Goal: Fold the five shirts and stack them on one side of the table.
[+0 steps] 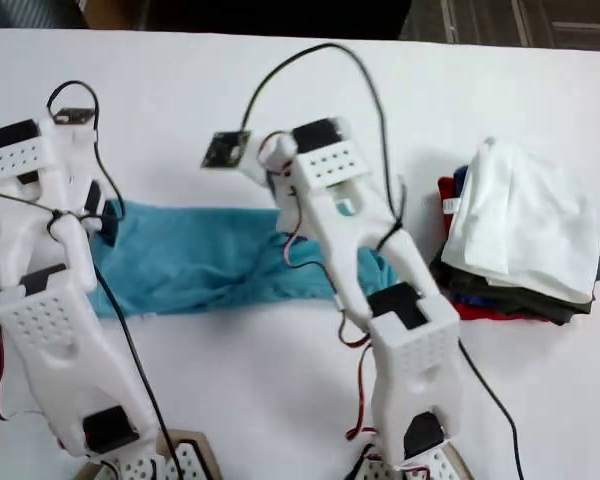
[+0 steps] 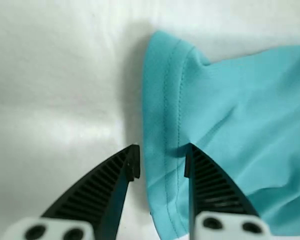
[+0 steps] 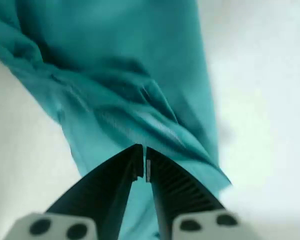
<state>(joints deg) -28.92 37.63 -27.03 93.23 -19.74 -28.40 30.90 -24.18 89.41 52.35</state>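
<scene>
A teal shirt [image 1: 200, 260] lies spread sideways across the middle of the white table [image 1: 250, 390], bunched in folds near its right end. My left gripper [image 2: 161, 161] is open at the shirt's left end, and the stitched hem [image 2: 165, 125] runs between its two fingers. My right gripper [image 3: 141, 161] is shut, empty above the teal shirt [image 3: 115, 100] near its creased right part. In the high view the left gripper [image 1: 105, 218] sits at the cloth's left edge. The right gripper [image 1: 288, 232] sits under its arm at the bunched part.
A stack of folded shirts [image 1: 510, 290] stands at the right side of the table, with a white shirt [image 1: 525, 215] on top and dark and red ones beneath. Cables trail over the table from both arms. Bare table lies in front of and behind the teal shirt.
</scene>
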